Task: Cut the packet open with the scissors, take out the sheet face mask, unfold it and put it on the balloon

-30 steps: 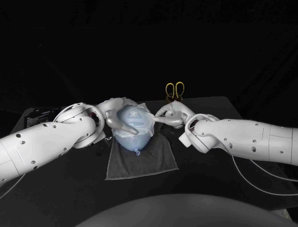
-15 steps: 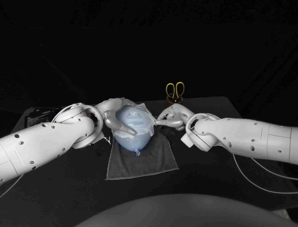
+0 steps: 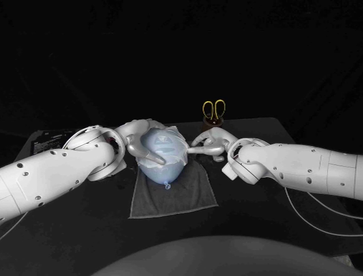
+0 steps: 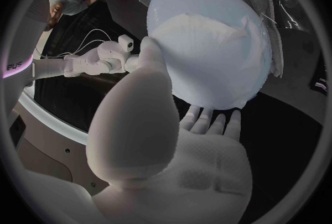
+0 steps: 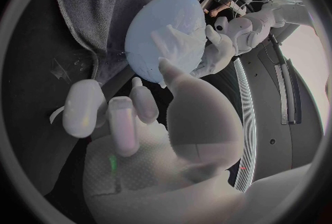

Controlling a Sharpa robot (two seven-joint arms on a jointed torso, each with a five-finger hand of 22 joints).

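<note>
Handling: balloon (image 3: 160,165) is light, springy and smooth, so it will likely roll or squirt away under a one-sided push. It needs cradling from opposite sides with soft pressure. Sheet face mask (image 3: 171,144) looks thin, limp and probably wet, so it should cling and may tear. Best taken at its free edge and smoothed rather than pulled.

Position: the balloon lies on the grey towel (image 3: 177,195) at mid tabletop (image 3: 256,213), knot toward 6 o'clock. The mask is draped, wrinkled, over its far half. Scissors (image 3: 213,108) stand near 1 o'clock, well apart.

Left hand (image 3: 140,137): at the balloon's 9 o'clock side, holding it. The thumb lies across the top on the mask and the fingers (image 4: 207,123) are cupped under the far side.

Right hand (image 3: 210,141): at 3 o'clock, fingers (image 5: 83,108) loosely curled and moderately apart. One tip reaches the mask's edge. I cannot tell whether it pinches the mask or only touches it.
</note>
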